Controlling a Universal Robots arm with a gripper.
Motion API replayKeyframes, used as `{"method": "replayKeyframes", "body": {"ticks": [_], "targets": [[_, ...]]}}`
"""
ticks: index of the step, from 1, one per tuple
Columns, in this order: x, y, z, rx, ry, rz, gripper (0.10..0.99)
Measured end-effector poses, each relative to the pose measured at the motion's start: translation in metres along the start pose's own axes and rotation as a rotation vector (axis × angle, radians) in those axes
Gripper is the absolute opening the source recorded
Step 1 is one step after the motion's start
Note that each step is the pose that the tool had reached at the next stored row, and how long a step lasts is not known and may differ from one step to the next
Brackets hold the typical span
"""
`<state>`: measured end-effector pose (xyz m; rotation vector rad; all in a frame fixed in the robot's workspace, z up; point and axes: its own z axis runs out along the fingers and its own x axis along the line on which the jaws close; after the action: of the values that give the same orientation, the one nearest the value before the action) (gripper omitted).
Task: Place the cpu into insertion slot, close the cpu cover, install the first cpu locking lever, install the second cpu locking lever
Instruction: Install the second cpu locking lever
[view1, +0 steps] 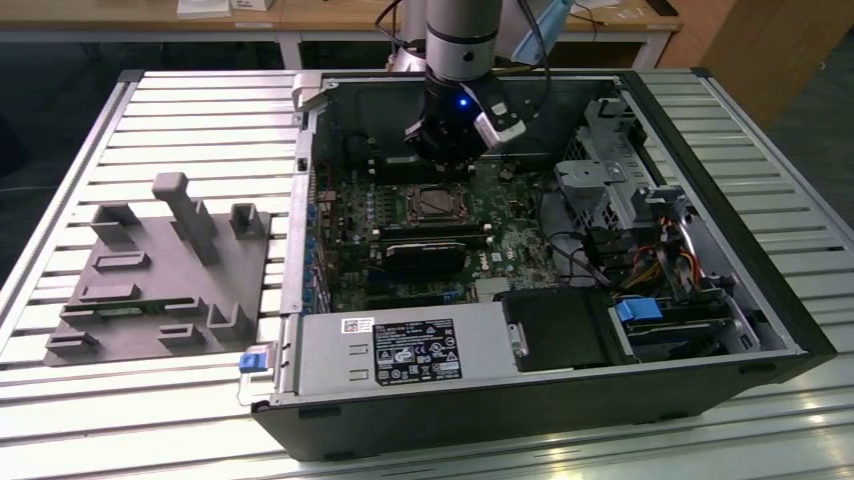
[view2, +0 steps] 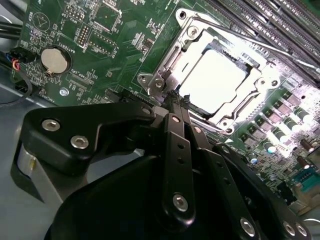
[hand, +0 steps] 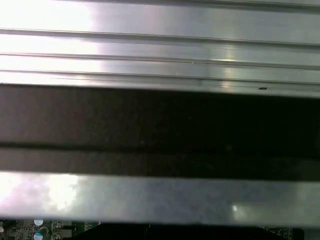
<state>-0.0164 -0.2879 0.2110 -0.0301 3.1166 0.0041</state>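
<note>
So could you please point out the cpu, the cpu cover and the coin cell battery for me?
cpu (view2: 216, 82): second wrist view, middle of its bright metal top.
cpu cover (view2: 192, 34): second wrist view, frame corner.
coin cell battery (view2: 53, 58): second wrist view, its round face.

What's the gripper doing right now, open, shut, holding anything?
Gripper: shut, fingers pressed together, holding nothing visible; its tips sit at the corner of the cpu cover, which lies closed over the cpu.

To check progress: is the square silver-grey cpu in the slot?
In: the cpu lies flat inside the silvery-rimmed insertion slot, framed by metal.
</note>
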Motion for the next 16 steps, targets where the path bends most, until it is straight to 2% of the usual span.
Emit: {"method": "replayKeyframes", "body": {"ticks": [16], "targets": [[0.0001, -0.0147, -0.0007, -0.001, 0.0001, 0.0, 0.106]]}}
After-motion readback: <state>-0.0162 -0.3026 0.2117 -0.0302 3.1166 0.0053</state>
